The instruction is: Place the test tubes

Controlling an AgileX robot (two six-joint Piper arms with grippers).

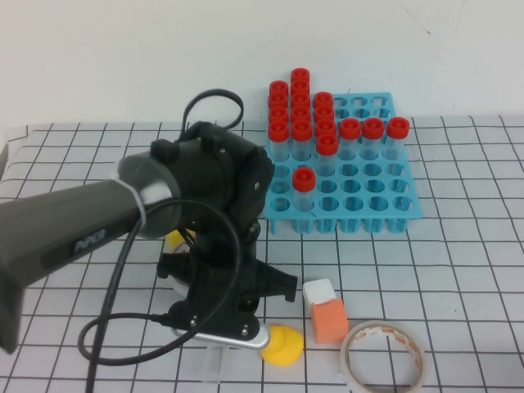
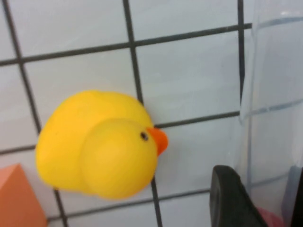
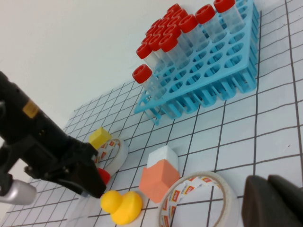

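Observation:
A blue tube rack (image 1: 372, 190) at the back right holds several red-capped test tubes (image 1: 301, 131); one tube (image 1: 304, 190) stands alone in a front row. My left gripper (image 1: 219, 342) is low over the table's front, shut on a clear test tube (image 2: 274, 90) at its red cap (image 2: 268, 218). The tube's body (image 1: 214, 365) sticks out past the black fingers (image 2: 231, 198). It lies close to the grid mat, beside a yellow duck (image 2: 97, 144). My right gripper (image 3: 268, 191) is shut and holds nothing, just beside a tape roll (image 3: 176, 204); it is outside the high view.
The yellow duck (image 1: 284, 345), an orange and white cube (image 1: 327, 313) and a tape roll (image 1: 383, 357) lie along the front. A small yellow block (image 3: 100, 137) and a second tape roll (image 3: 117, 150) sit behind the left arm.

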